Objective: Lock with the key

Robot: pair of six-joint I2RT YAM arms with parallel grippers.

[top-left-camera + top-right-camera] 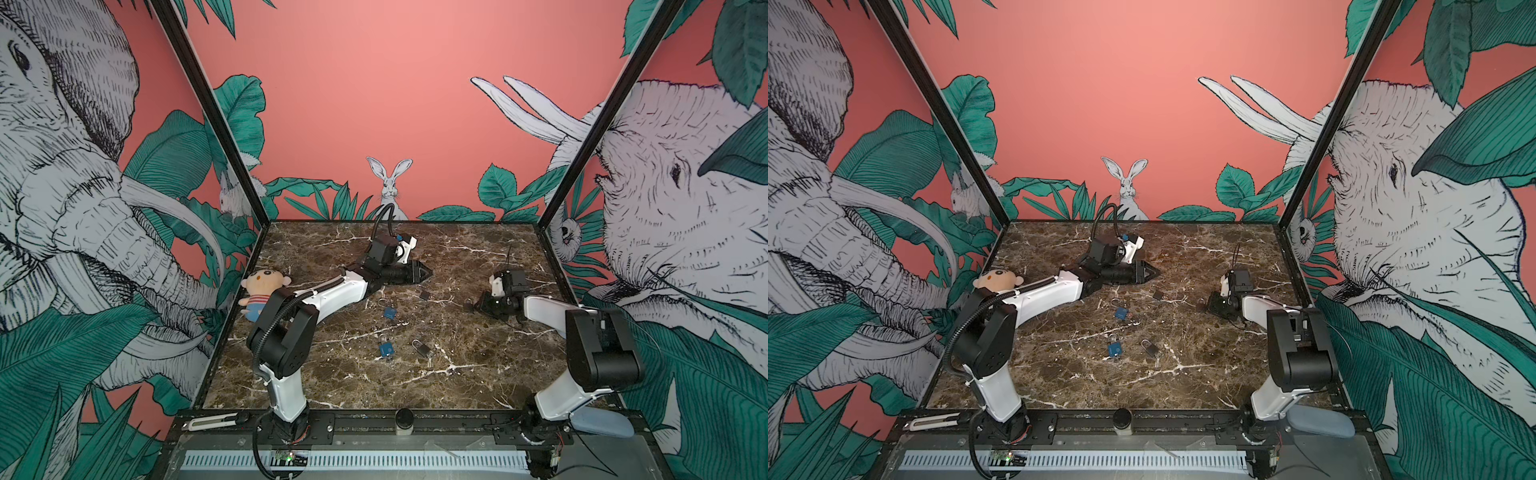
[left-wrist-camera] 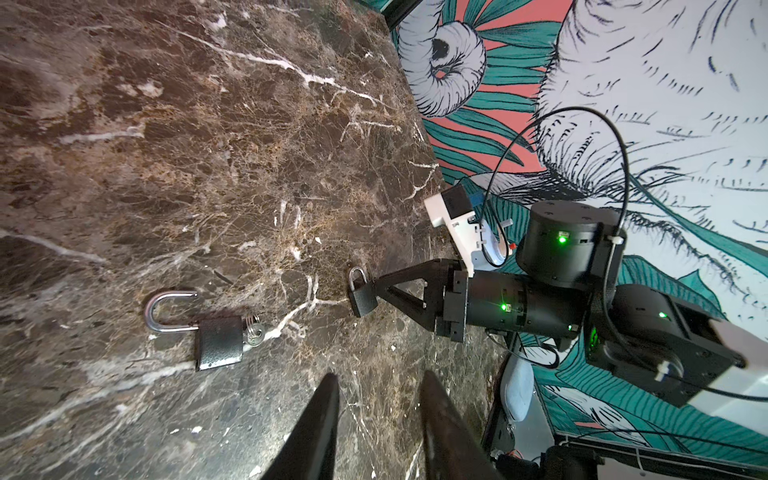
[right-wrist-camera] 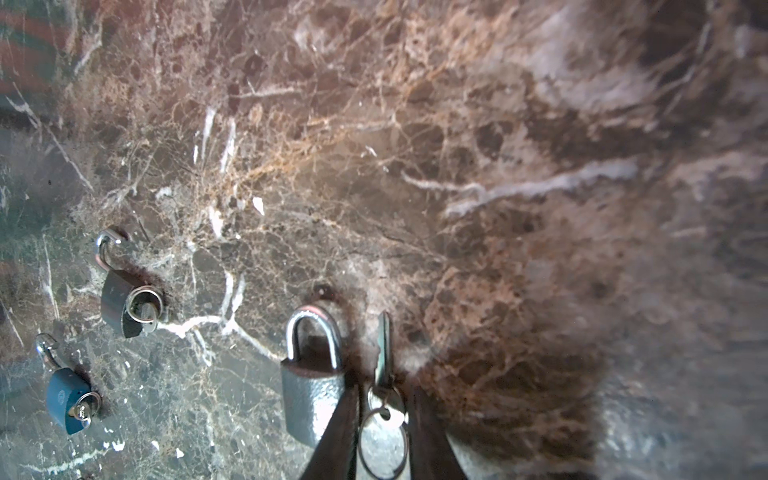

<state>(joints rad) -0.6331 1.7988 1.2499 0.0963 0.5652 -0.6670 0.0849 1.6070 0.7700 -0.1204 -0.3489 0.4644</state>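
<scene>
Right wrist view gives the closest look at the work. A grey padlock [image 3: 311, 395] lies on the marble table [image 3: 519, 187] with both legs of its metal loop down in the body, so I judge that this one is already locked. Its key [image 3: 384, 349] is out of the lock and lies just beside it, with the key ring [image 3: 382, 444] at its head. The right gripper [image 3: 382, 386] has its jaws a little apart around the head of the key. Whether they press on it or only stand around it, I cannot tell. In both top views this gripper and its padlock are at about 3 o'clock from the middle of the table. The left gripper [image 2: 379, 376] is at about 1 o'clock, well above the table, with its jaws apart and nothing between them. Some work is left, as I judge. A second grey padlock [image 2: 218, 340] has its loop open, with one leg free, and a second key [image 2: 254, 332] sits in its keyhole. A blue padlock [image 3: 66, 399] carries a small key [image 3: 85, 409] too. Its loop seems lifted, but I am not sure. In a top view the other blue padlock [image 1: 385, 350] lies at 6 o'clock and a silver padlock [image 1: 422, 349] at 5 o'clock, both too small to judge. I see no box, tray or bowl. Only the keyholes hold something. A plush doll [image 1: 262, 286] sits at the 9 o'clock edge.
</scene>
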